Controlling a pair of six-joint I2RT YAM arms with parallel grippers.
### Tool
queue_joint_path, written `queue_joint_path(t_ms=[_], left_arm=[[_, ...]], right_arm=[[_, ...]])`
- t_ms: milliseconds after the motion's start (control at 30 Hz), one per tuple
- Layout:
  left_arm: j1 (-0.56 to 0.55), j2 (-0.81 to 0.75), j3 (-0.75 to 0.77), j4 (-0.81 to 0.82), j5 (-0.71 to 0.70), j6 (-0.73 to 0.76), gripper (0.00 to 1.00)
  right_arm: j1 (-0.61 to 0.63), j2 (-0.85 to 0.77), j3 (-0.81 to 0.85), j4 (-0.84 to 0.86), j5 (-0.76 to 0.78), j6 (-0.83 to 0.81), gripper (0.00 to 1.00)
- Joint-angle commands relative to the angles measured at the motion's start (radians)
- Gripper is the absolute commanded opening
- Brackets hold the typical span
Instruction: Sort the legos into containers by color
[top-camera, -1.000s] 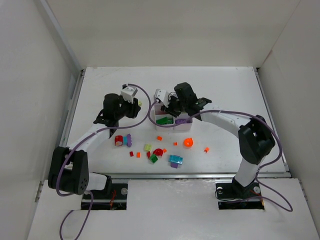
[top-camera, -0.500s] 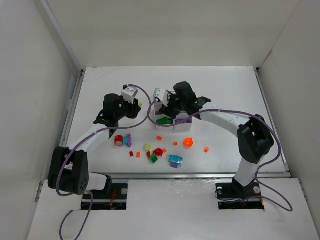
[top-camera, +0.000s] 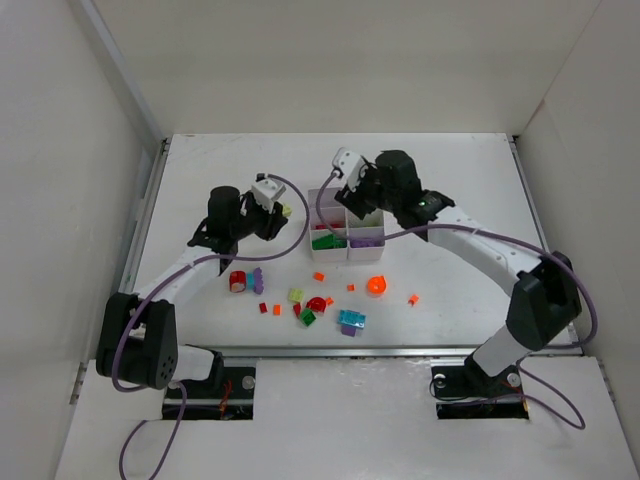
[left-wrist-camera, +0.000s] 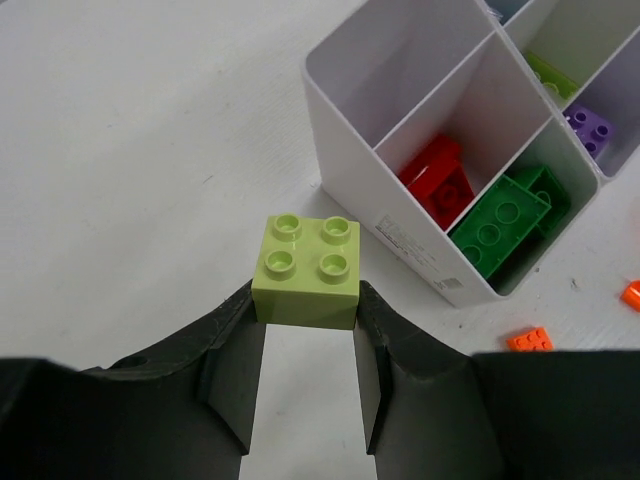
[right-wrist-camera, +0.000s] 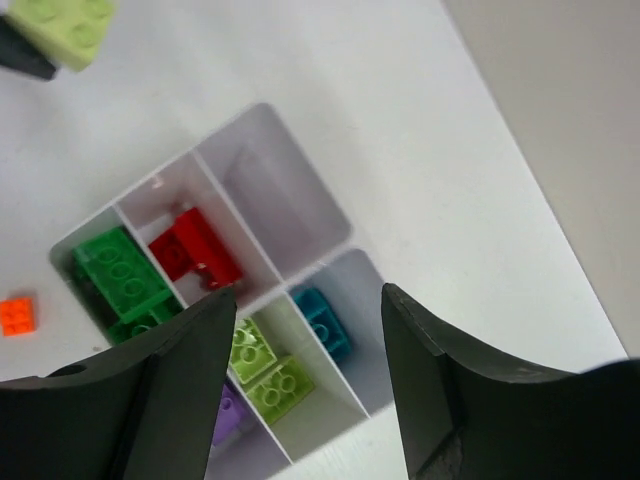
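Four studs top the yellow-green lego (left-wrist-camera: 306, 270) clamped in left hand (left-wrist-camera: 305, 305); right hand (right-wrist-camera: 307, 293) apart.

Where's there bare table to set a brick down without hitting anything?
Free: the strip of table behind the white tray, to the far edge; also right of the lone orange bit, toward the right edge. Crowded: loose legos between the tray and the near edge.

A white table (top-camera: 470, 180) sits boxed in by 3 plain white walls (top-camera: 330, 60) under even light
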Motion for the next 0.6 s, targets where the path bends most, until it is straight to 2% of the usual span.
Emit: queue_joint_path(t_ms=[0, 67, 200, 333, 567], left_arm=[[-0.028, 0.003, 0.075, -0.021, 0.085, 0.132, 0.0], [-0.077, 0.02, 0.124, -0.055, 0.101, 0.251, 0.0], [-0.144, 0.077, 0.204, -0.101, 0.14, 0.357, 0.0], [-0.204, 0.131, 0.25, -0.066, 0.159, 0.385, 0.0], [-0.304, 0.284, 0.377, 0.011, 0.237, 0.381, 0.0]], right_arm=[[-0.061, -0.088, -0.055, 0.105, 0.063, 0.1, 0.65], [-0.093, -0.112, -0.085, 0.123, 0.115, 0.126, 0.67], [-0.147, -0.174, -0.167, 0.166, 0.172, 0.184, 0.67], [-0.204, -0.261, -0.246, 0.222, 0.182, 0.255, 0.67], [-0.254, -0.33, -0.31, 0.232, 0.202, 0.278, 0.67]])
